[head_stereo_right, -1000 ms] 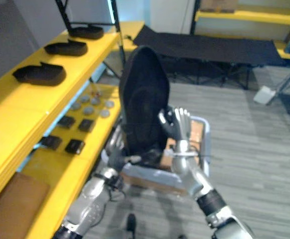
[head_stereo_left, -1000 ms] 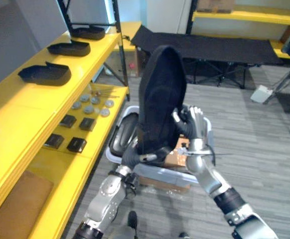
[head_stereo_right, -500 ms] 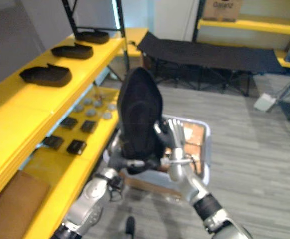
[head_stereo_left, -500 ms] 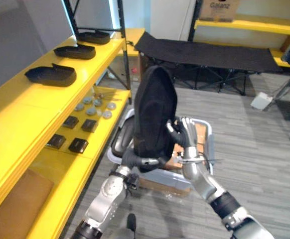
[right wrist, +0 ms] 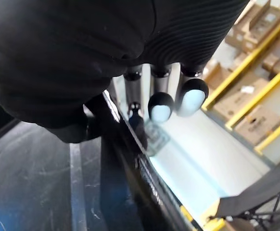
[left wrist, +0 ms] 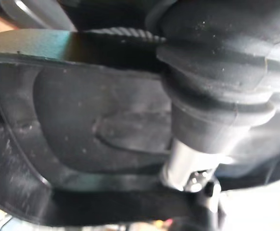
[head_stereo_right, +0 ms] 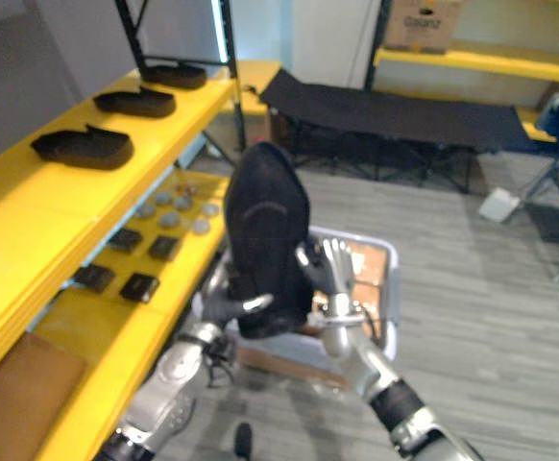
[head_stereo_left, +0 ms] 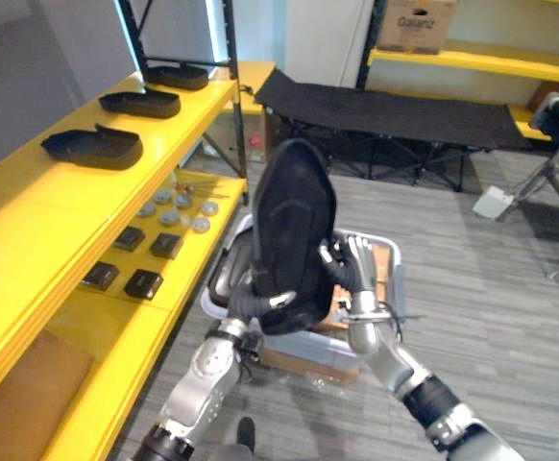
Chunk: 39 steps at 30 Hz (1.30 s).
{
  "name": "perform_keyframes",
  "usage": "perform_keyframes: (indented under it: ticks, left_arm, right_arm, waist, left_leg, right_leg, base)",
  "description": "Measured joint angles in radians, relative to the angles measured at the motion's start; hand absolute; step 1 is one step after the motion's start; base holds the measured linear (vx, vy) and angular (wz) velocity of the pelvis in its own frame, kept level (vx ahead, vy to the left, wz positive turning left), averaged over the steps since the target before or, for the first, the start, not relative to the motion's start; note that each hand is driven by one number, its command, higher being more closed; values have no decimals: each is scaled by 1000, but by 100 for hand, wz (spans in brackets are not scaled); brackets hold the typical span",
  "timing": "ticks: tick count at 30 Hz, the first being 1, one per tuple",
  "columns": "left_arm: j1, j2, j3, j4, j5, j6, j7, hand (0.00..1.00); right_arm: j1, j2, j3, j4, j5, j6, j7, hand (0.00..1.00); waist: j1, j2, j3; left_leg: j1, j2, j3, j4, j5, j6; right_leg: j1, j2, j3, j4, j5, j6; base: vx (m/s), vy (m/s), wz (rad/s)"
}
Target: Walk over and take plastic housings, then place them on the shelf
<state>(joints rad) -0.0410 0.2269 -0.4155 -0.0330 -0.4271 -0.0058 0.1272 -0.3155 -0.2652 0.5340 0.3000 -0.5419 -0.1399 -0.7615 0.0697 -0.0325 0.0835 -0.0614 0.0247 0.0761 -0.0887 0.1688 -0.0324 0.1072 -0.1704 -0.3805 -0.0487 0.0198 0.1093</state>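
Slippage is the main risk: the black plastic housing stands upright above the grey bin. The left hand curls round its lower edge, while the right hand merely presses straight fingers against its side. Swinging toward the yellow shelf could tip it.

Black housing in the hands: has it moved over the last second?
Yes: the black housing has dropped slightly, its top closer to the white bin behind it.
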Motion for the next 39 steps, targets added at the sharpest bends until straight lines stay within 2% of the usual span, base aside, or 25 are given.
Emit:
perform_keyframes:
  ticks: [4,10,18,25,26,29,33,36,39]
  left_arm:
    - [0,-1,1,7,-48,-39,-6,100]
    - [0,-1,1,13,-116,-63,-13,100]
    - [0,-1,2,13,-112,-96,-7,100]
    - [0,-2,4,13,-74,-126,32,100]
    - [0,-3,10,13,-74,-129,41,100]
    - [0,-19,22,13,-75,-157,57,100]
    - [0,-45,52,13,-74,-194,77,100]
    - [0,-53,61,6,-65,-210,117,100]
    - [0,-89,92,-29,3,-214,178,100]
  right_arm:
    - [6,12,-1,-1,20,-3,-2,100]
    - [6,29,-1,-3,45,-6,-3,100]
    - [6,36,-1,-7,60,-10,-4,100]
    - [7,43,-1,-7,59,-20,-4,100]
    - [9,45,0,-7,59,-25,-4,0]
    - [22,45,22,-7,59,-46,-3,0]
    - [40,62,43,-6,59,-51,0,0]
    - [41,76,58,-6,60,-52,0,0]
    - [44,91,67,-6,61,-52,0,0]
  waist:
    - [0,-2,-1]
    - [-1,-2,-1]
    - [-1,-6,-4]
    - [-1,-20,-12]
    - [-1,-20,-12]
    - [-1,-20,-13]
    - [0,-20,-13]
    - [-1,-21,-13]
    - [-1,-21,-14]
  left_leg:
    - [2,1,5,0,-3,-4]
    - [5,1,12,0,-5,-6]
    - [5,1,13,0,-5,-7]
    - [5,1,14,0,-6,-7]
    - [5,1,14,0,-6,-7]
    - [6,1,14,0,-6,-7]
    - [7,1,13,0,-6,-7]
    - [8,-1,13,0,-5,-7]
    - [9,-4,13,0,-3,-3]
  right_leg:
    - [0,0,3,-1,1,0]
    - [0,-1,8,-1,2,0]
    - [0,-1,8,-3,2,0]
    - [1,-1,8,-5,2,0]
    - [1,-1,8,-5,2,1]
    - [2,-1,8,-5,2,0]
    - [2,-1,7,-4,2,0]
    - [0,-2,4,9,-1,-4]
    - [-2,-3,1,23,-5,-8]
  base:
    - [0,0,0]
    - [1,6,-2]
    - [0,0,0]
    - [0,0,0]
    - [0,0,0]
    - [0,0,0]
    - [0,0,0]
    - [0,0,0]
    - [1,1,1]
